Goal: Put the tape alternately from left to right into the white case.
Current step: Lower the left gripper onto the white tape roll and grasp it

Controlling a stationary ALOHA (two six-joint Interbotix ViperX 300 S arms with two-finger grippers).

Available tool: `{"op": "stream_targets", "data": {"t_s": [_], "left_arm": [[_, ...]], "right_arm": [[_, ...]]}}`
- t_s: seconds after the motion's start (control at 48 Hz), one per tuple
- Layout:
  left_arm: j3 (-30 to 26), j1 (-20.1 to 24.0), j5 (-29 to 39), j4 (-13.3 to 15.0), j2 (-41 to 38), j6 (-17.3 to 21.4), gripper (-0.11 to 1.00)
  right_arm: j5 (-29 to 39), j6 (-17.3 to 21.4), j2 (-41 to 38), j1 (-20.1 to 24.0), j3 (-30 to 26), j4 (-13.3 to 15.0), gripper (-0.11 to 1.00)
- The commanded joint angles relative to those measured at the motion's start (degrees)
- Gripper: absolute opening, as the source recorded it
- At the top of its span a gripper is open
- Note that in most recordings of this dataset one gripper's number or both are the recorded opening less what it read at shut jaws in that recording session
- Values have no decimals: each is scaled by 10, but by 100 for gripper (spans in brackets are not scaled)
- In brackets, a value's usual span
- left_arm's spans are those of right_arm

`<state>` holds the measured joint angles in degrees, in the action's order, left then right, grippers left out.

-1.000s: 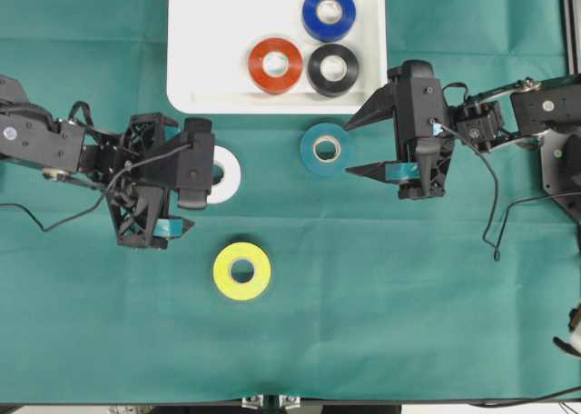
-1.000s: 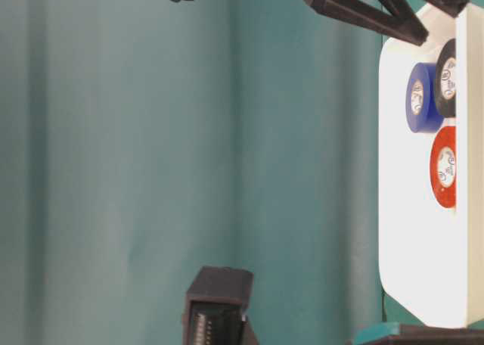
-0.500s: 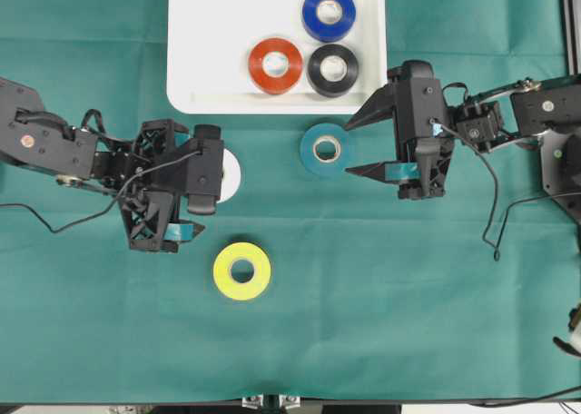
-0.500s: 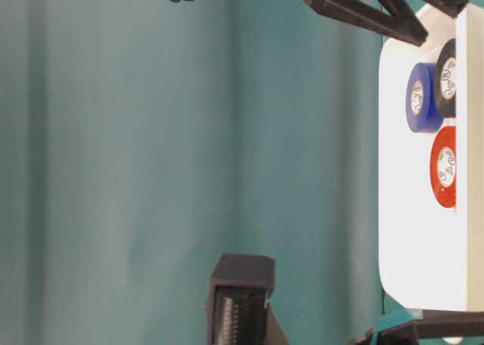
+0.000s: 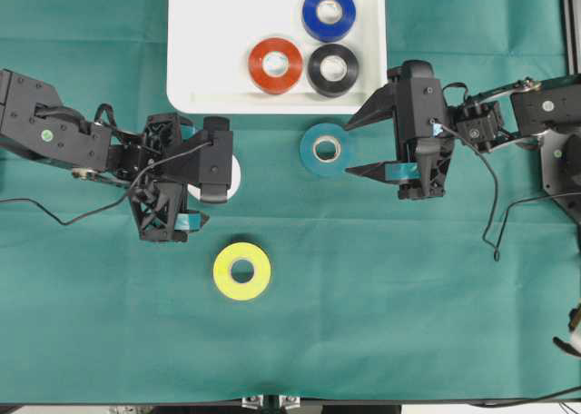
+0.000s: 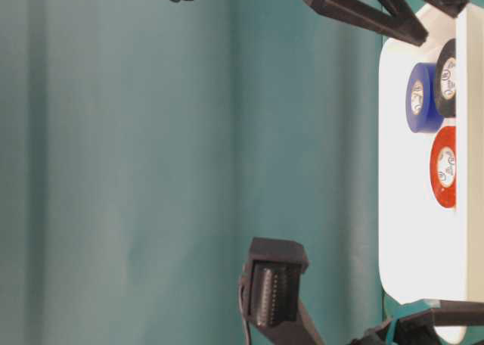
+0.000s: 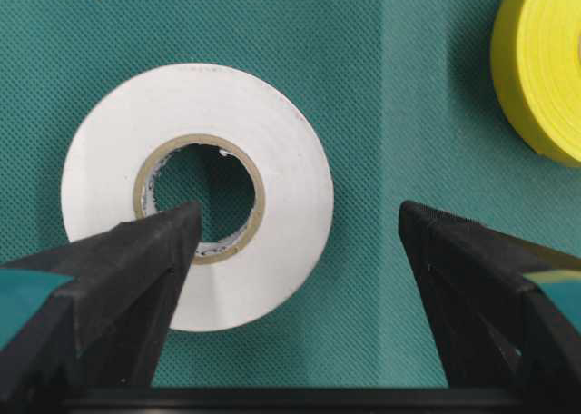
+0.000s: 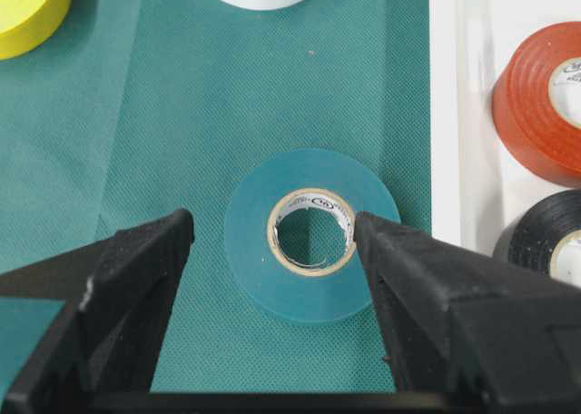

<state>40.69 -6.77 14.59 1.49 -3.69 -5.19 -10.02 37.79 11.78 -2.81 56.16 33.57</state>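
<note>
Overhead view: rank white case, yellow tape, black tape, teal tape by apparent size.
1. white case, far the largest.
2. yellow tape and teal tape, about alike, so not ranked.
3. black tape, slightly smaller across; it sits raised in the case, so the margin is unsure.

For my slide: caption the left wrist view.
Open left gripper poised over the white tape roll, yellow roll at the edge.

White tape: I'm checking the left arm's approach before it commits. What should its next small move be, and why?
Probably shift the left gripper slightly sideways to centre on the white tape, then lower. The jaws stand open above it, but one fingertip sits over the roll's hole rather than outside its rim, so closing now would likely catch only one side of the ring.
</note>
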Motion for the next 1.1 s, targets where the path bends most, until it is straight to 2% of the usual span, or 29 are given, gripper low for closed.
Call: {"op": "stream_targets", "data": {"t_s": [0.0, 0.75, 0.875, 1.0, 1.083], "left_arm": [[-12, 3, -4, -1, 4, -1, 64], [-23, 9, -5, -2, -30, 0, 63], [-25, 9, -4, -2, -29, 1, 52], [-25, 11, -1, -2, -29, 1, 20], [-23, 13, 0, -2, -29, 1, 4]], "right_arm": [[-4, 0, 4, 1, -4, 0, 78], [-4, 0, 4, 1, -3, 0, 78], [-4, 0, 4, 1, -3, 0, 78], [-4, 0, 4, 1, -4, 0, 78], [-4, 0, 4, 1, -5, 0, 78]]}}
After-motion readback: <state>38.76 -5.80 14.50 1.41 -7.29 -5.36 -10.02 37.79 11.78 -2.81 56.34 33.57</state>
